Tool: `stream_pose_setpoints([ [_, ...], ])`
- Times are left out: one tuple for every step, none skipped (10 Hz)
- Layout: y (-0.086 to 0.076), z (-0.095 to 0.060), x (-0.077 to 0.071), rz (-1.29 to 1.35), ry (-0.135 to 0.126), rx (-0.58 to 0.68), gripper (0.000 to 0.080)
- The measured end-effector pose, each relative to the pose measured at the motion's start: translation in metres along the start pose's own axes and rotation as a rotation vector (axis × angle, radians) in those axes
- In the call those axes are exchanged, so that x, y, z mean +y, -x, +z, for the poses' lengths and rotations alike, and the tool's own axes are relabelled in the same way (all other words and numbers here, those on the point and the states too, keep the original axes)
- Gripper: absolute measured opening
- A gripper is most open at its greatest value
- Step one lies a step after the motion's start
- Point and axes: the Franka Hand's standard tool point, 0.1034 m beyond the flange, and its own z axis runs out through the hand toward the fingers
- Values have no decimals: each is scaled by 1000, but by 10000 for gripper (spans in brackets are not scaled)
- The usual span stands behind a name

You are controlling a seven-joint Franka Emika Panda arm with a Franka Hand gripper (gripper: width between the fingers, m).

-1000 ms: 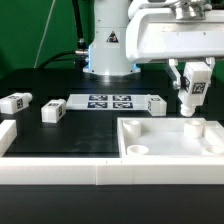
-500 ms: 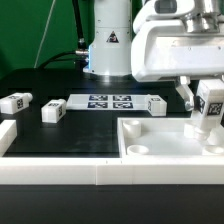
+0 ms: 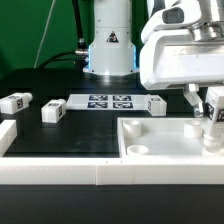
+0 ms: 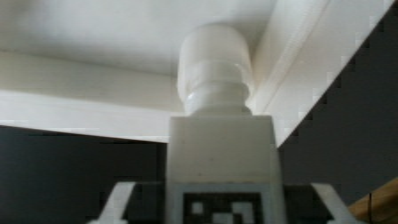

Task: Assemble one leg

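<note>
My gripper point(image 3: 213, 100) is shut on a leg point(image 3: 212, 118), a white block with a black-and-white tag, held upright. Its lower end is at the near right corner of the large white tray-like piece point(image 3: 165, 150). I cannot tell whether it touches. In the wrist view the leg point(image 4: 222, 120) runs out from between my fingers point(image 4: 125, 200) toward the white piece point(image 4: 89, 90), its round tip ahead. My gripper point(image 4: 222, 205) holds it at the tagged end. Three more legs lie on the table: one point(image 3: 15, 102) at the exterior view's left, one point(image 3: 52, 112) beside it, one point(image 3: 155, 105) by the marker board.
The marker board point(image 3: 108, 101) lies flat at the back middle in front of the arm's base point(image 3: 108, 50). A white rail point(image 3: 60, 172) runs along the front edge and turns up at the exterior view's left point(image 3: 8, 135).
My gripper has moved toward the exterior view's right and down with the leg, from above the tray-like piece's far edge to its near right corner.
</note>
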Motion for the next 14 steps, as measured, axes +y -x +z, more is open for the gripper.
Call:
stream_pose_setpoints([
  [1, 2, 0, 0, 0, 0, 284],
  [-1, 3, 0, -1, 2, 9, 284],
  [-2, 4, 2, -3, 6, 23, 284],
  [-3, 5, 2, -3, 8, 31, 284],
  [-3, 6, 1, -5, 8, 38, 284],
  [-1, 10, 0, -5, 8, 35, 284],
  [2, 12, -1, -5, 7, 30, 284],
  [4, 14, -2, -4, 7, 26, 284],
  [4, 14, -1, -2, 8, 28, 284],
  [4, 14, -2, -2, 9, 34, 284],
  [5, 13, -2, -3, 11, 41, 284],
  [6, 13, -2, -3, 11, 42, 284],
  [6, 14, -2, -2, 11, 41, 284],
  [5, 13, -2, -2, 10, 41, 284],
])
